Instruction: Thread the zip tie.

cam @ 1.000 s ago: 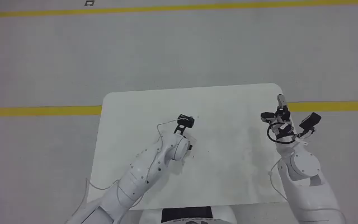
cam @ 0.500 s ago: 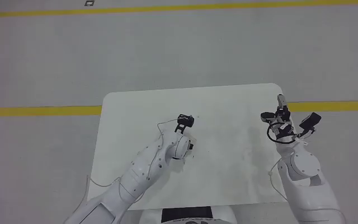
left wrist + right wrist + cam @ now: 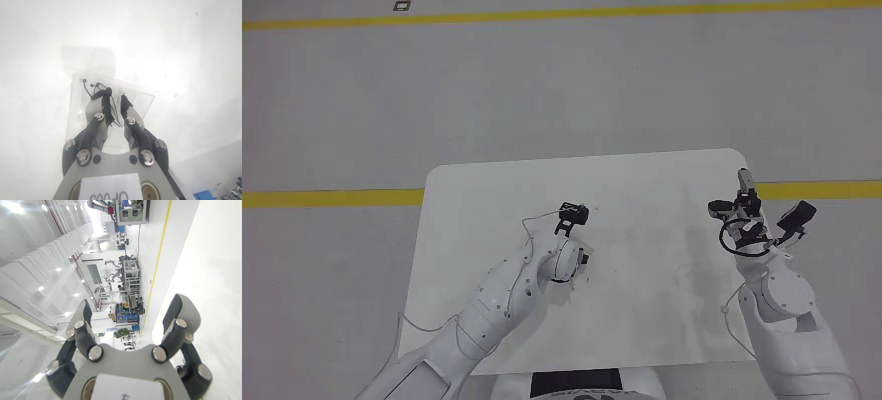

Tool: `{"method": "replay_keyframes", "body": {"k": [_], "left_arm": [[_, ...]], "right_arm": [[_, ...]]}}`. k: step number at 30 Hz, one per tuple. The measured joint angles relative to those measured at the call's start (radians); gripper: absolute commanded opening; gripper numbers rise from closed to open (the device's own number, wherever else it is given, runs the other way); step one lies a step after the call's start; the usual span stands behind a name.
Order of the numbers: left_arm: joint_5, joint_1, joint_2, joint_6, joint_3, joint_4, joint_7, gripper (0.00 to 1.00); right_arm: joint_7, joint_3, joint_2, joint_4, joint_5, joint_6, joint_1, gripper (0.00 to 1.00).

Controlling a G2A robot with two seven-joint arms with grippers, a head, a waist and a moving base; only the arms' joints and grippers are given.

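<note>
We see the left gripper (image 3: pixel 115 95) low over a clear box (image 3: pixel 144 93) that stands on the white table (image 3: pixel 662 300), near the middle of it. In the top view this gripper (image 3: pixel 573 211) is at the end of the arm that comes from the near left side. Its fingers (image 3: pixel 105 106) are wrapped with black tape at the tips and stand only a little apart. Inside the box lie several black zip ties (image 3: pixel 86 88). Some thin strands of them pass through the narrow gap between the fingers, but the fingers do not press on any strand.

The right gripper (image 3: pixel 734 198) is at the right edge of the table, well apart from the box. In its own wrist view the right gripper (image 3: pixel 131 302) is spread wide with nothing between its dark pads (image 3: pixel 171 309).
</note>
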Motion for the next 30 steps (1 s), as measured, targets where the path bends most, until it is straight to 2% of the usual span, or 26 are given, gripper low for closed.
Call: {"method": "replay_keyframes", "body": {"k": [6,15,30], "left_arm": [[0.001,0.000,-0.001,0.000,-0.004,0.001,0.003,0.10],[0.014,0.014,0.002,0.000,-0.015,-0.028,0.001,0.09],[-0.012,0.005,0.001,-0.005,-0.005,-0.003,0.030,0.07]], "right_arm": [[0.000,0.000,0.000,0.000,0.000,0.000,0.000,1.00],[0.000,0.000,0.000,0.000,0.000,0.000,0.000,1.00],[0.000,0.000,0.000,0.000,0.000,0.000,0.000,1.00]]}}
